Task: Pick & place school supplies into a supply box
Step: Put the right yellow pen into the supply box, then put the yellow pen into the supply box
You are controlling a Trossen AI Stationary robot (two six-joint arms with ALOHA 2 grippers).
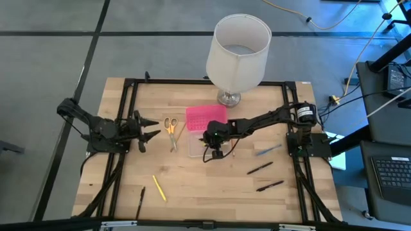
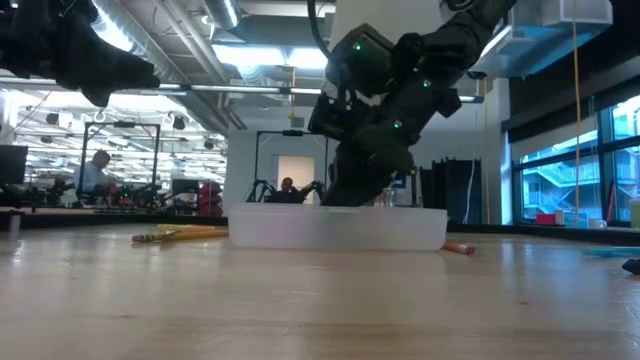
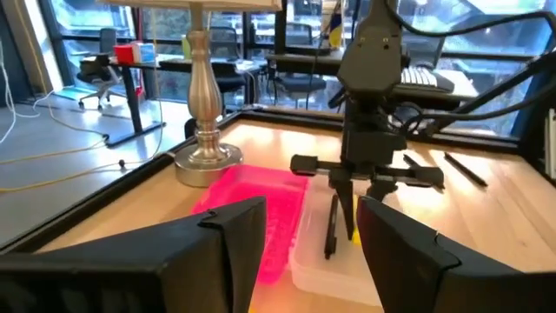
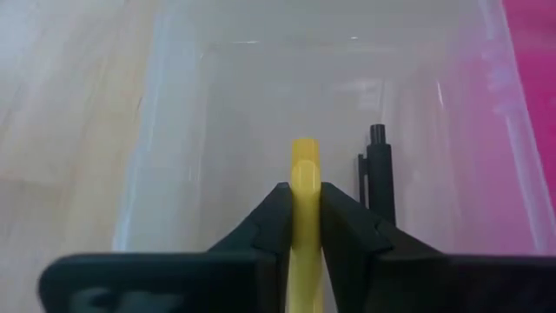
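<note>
Table [image 1: 212, 186] of pale wood fills the centre of the overhead frame, with a white-shaded lamp [image 1: 238, 48] standing at its upper edge. Just below the lamp, mid-frame, lies the supply box [image 1: 196, 146], its clear tray open and its pink lid [image 1: 205, 117] folded back toward the lamp base. My right gripper [image 4: 304, 204] reaches in from the right of the frame and hangs low over the clear tray, my fingers [image 4: 271, 228] clamped on a yellow highlighter [image 4: 304, 174] that points into the tray. A black pen [image 4: 379, 174] already lies inside, just beside the pencil. My left gripper [image 1: 146, 128] waits at the left of the overhead frame, above the table and pointing toward the box, its fingers spread wide with nothing between them. Yellow-handled scissors [image 1: 170, 126] lie between that gripper and the box. A second highlighter [image 1: 158, 187] rests lower left, near a dark pen [image 1: 139, 201]; two more pens [image 1: 260, 168] lie lower right, well apart from the box.
</note>
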